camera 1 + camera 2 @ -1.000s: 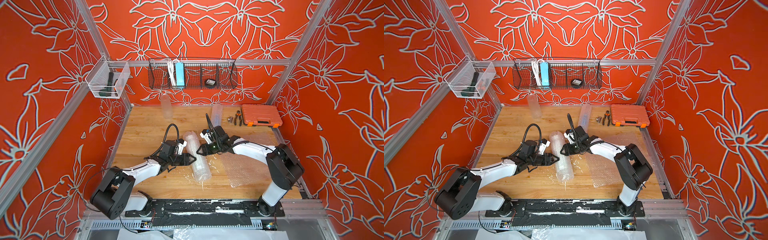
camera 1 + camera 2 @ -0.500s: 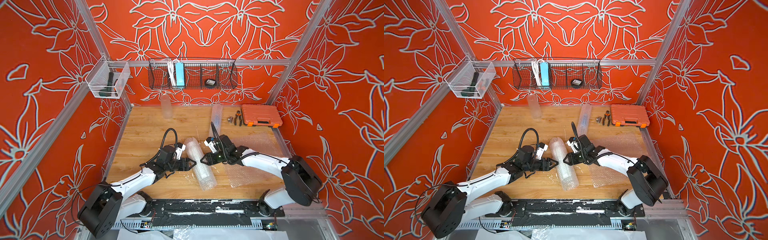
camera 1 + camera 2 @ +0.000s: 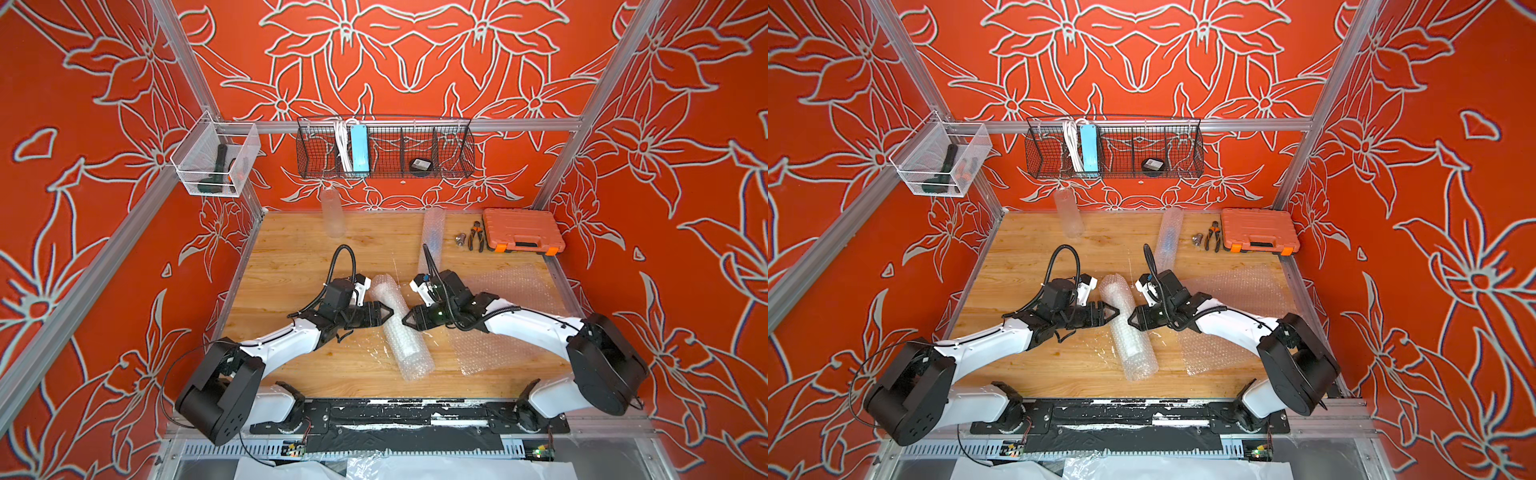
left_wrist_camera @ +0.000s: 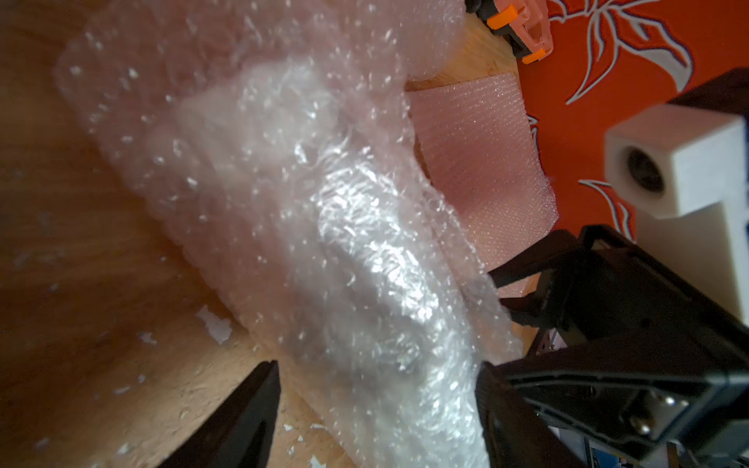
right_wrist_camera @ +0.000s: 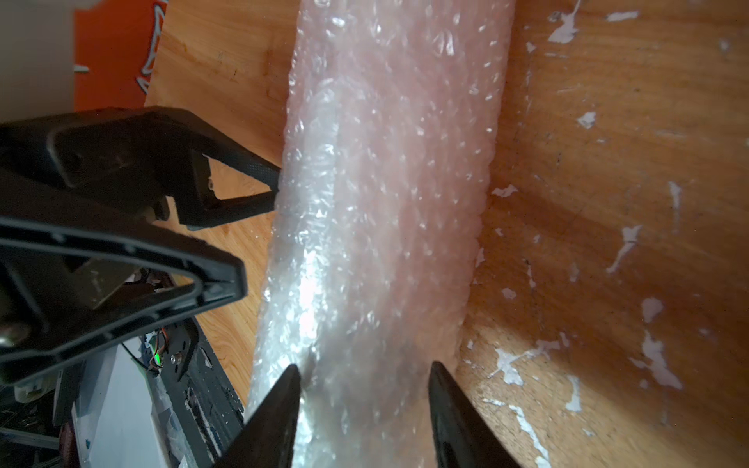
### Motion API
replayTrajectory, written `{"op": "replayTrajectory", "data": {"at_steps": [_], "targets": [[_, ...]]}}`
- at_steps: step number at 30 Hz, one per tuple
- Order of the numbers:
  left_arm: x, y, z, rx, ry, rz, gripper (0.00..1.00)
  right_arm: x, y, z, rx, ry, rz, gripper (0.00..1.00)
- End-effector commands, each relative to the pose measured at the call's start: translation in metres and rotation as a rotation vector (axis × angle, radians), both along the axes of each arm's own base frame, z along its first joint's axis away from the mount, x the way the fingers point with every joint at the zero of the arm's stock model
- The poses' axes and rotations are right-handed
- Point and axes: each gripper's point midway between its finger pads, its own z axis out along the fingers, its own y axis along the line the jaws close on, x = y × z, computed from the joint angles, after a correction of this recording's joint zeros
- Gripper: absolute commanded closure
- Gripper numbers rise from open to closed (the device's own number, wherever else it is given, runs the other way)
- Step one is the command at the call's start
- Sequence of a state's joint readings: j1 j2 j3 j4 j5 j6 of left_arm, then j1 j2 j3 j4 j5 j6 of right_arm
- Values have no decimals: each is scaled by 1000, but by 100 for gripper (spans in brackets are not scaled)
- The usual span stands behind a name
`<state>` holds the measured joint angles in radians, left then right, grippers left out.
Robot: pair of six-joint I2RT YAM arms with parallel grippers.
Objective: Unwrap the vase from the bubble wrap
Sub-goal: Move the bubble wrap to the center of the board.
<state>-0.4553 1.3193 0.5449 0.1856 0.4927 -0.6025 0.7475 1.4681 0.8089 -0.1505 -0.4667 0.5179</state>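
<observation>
Bubble wrap roll [image 3: 405, 345] lies on the wood table [image 3: 291, 257], squarely between the two grippers, and runs crosswise to both.

Left gripper [image 3: 387, 312]: tip is at the roll's left flank. Jaws are wide apart. In the left wrist view one finger [image 4: 259, 405] shows a strip of bare wood between it and the wrap, so it is not clamping.

Right gripper [image 3: 406, 322]: tip is at the roll's opposite flank, facing the left gripper tip across the roll. Jaws are partly apart. In the right wrist view the fingers [image 5: 279, 405] straddle the roll and look to touch it; can't tell if they squeeze it.

The roll's contents are blurred by the wrap, so nothing inside is identifiable.

More wrap:
- Flat sheet [image 3: 511, 291] lies under and beside the right arm, outboard of the right gripper.
- Second roll [image 3: 432, 232] is just beyond the right gripper, toward the back wall.

Containers:
- Wire basket [image 3: 453, 153] hangs on the back wall, well beyond both grippers. It holds a white cable [image 3: 341, 145] and a blue power strip [image 3: 359, 147] side by side, and a black round item [image 3: 420, 165] in a separate compartment.
- Clear bin [image 3: 245, 153] hangs on the frame, far outboard of the left gripper, with a dark tool [image 3: 216, 166] inside.
- Orange tool case [image 3: 521, 228] is shut, beyond the right gripper at the back corner, with pliers [image 3: 476, 237] just beside it on the table.
- Clear bottle-shaped vessel [image 3: 332, 216] stands upright, beyond the left gripper by the back wall.
</observation>
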Motion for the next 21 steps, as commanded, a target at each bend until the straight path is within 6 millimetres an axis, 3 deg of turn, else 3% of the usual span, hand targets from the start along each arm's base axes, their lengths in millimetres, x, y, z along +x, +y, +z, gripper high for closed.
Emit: {"op": "replayTrajectory", "data": {"at_steps": [1,4,10,14,21], "targets": [[11,-4,10,-3,-46,-16,27,-1,-12,-2,-87,-26,-5,46],[14,-5,5,23,-41,-28,28,7,-18,0,-143,-68,-7,44],[15,-7,-6,33,-13,-37,36,24,-14,11,-191,-140,15,44],[16,-2,-10,66,-14,-18,37,40,-11,13,-240,-189,21,45],[15,0,-15,97,-19,-35,36,52,11,21,-228,-210,122,46]]}}
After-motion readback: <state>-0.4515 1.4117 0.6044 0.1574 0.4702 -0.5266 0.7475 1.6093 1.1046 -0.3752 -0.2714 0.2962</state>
